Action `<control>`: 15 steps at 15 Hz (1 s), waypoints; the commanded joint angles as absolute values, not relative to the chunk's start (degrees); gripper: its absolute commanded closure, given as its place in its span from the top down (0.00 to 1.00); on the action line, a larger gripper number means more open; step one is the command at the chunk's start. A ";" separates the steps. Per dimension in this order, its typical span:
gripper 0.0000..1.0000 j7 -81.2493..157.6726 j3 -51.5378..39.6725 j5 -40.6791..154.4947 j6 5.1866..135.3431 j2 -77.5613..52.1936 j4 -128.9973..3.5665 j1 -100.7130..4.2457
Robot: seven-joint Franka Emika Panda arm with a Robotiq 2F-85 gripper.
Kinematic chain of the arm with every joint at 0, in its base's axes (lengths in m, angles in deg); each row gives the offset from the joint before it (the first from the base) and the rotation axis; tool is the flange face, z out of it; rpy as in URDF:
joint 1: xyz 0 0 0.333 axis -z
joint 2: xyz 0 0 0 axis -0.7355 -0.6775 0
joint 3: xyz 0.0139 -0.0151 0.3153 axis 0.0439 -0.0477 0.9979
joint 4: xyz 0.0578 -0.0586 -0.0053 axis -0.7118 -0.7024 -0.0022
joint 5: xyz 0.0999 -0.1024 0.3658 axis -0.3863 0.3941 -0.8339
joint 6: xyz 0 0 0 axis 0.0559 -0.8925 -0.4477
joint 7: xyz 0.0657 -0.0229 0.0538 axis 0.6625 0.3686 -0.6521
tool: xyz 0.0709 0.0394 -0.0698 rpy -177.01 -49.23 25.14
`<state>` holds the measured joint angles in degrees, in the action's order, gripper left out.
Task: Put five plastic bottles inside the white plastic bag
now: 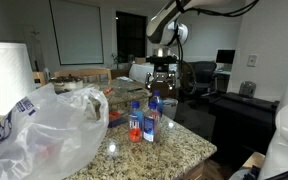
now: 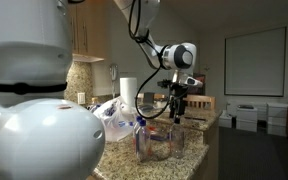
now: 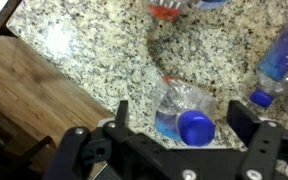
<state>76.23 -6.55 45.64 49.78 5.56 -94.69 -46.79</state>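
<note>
While the tool (image 3: 178, 112) hung with jaws apart over the table (image 3: 84, 50), a blurred plastic bottle (image 3: 187, 110) showed between them. Another bottle (image 3: 282, 58) was cut off; the white plastic bag (image 1: 44, 130) lay nearby.

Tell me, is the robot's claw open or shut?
Open: in the wrist view the gripper has its fingers wide apart, a blue-capped bottle showing between them.

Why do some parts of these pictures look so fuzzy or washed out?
In an exterior view a big white rounded shape near the lens is out of focus, filling the left side; in an exterior view the room is dim and the white plastic bag looks bright; in the wrist view the bottle at the right edge is blurred, the granite counter sharper.
</note>
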 commanded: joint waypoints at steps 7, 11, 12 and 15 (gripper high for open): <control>0.60 79.71 -4.94 44.73 56.73 5.75 -95.67 -45.97; 0.33 80.42 -5.10 45.28 56.48 5.45 -95.89 -45.84; 0.27 80.39 -5.12 45.40 56.46 5.45 -95.91 -45.86; 0.09 79.47 -5.21 45.12 55.51 6.28 -95.67 -45.83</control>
<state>79.04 -5.69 45.62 56.94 4.91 -95.19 -46.64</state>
